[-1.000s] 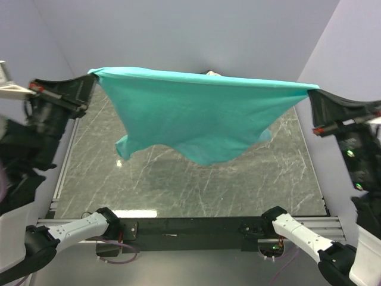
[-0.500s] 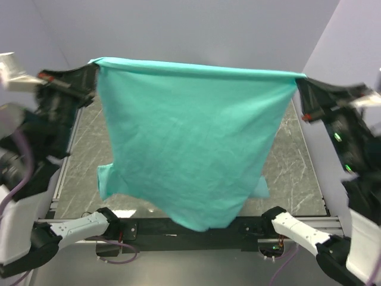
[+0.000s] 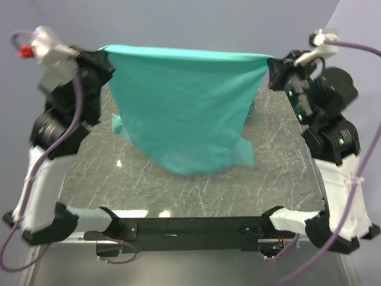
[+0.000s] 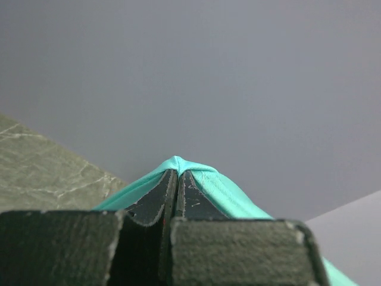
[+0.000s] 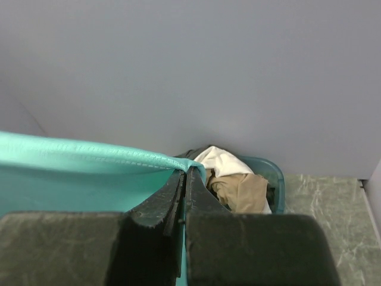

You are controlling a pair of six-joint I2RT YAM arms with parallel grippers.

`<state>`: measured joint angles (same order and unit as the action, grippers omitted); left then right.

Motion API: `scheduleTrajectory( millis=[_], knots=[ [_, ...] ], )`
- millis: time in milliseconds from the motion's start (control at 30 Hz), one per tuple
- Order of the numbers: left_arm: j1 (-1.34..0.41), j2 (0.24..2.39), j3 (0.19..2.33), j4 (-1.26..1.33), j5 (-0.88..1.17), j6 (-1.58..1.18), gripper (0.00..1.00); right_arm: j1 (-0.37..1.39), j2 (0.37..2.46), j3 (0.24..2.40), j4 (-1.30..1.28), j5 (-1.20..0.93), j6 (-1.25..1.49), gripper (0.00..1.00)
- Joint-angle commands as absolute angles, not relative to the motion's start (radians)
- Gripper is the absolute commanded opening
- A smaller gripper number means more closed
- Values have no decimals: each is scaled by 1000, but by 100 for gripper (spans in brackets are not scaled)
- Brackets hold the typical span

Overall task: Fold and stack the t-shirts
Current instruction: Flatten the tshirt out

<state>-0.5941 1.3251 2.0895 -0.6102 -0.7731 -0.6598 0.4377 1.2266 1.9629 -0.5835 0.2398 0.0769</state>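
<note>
Above the marble table (image 3: 280,179), the teal-green t-shirt (image 3: 187,113) hangs spread like a curtain, its lower edge near the tabletop. The left gripper (image 3: 107,59) and right gripper (image 3: 269,67) each pinch a top corner (fingers clamped tight on cloth). At the table's far side, a teal basket (image 5: 271,173) holds a cream-white shirt (image 5: 220,161) and a tan shirt (image 5: 241,190).

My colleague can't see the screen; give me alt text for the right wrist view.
The right gripper is shut on the edge of a teal shirt stretched sideways. Behind it, a basket holds a white shirt and a tan shirt.
</note>
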Motion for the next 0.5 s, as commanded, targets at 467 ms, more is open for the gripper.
scheduleTrajectory(
  millis=[467],
  knots=[
    [-696,857,1018,-709,-278,-1215,1,426,761,1028,-454,108,350,0]
  ],
)
